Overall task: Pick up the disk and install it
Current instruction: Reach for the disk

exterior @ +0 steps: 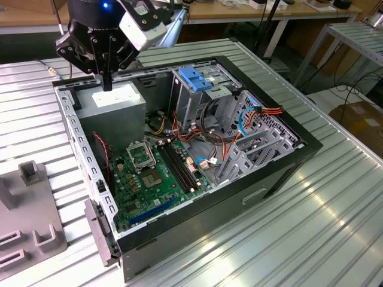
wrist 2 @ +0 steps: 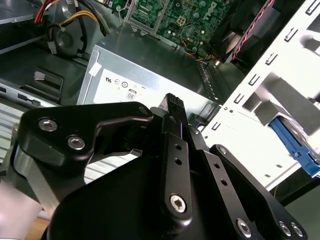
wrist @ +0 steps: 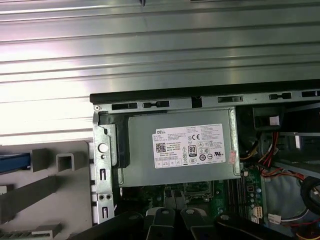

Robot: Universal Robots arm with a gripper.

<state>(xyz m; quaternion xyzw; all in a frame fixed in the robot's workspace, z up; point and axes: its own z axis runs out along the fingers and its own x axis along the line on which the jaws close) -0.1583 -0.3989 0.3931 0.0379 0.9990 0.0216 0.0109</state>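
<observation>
My gripper hangs over the back left corner of the open computer case, just above the grey power supply. Its black fingers are shut together with nothing between them. The disk shows as a light-blue rail with some grey body, lying outside the case's perforated side wall. In the first wrist view that blue edge sits on the grey holder block beside the case. The gripper is apart from the disk.
A tall metal drive cage with a blue latch stands in the case's far part. The green motherboard and red and orange cables lie inside. The grey holder and the case rest on a ribbed metal table.
</observation>
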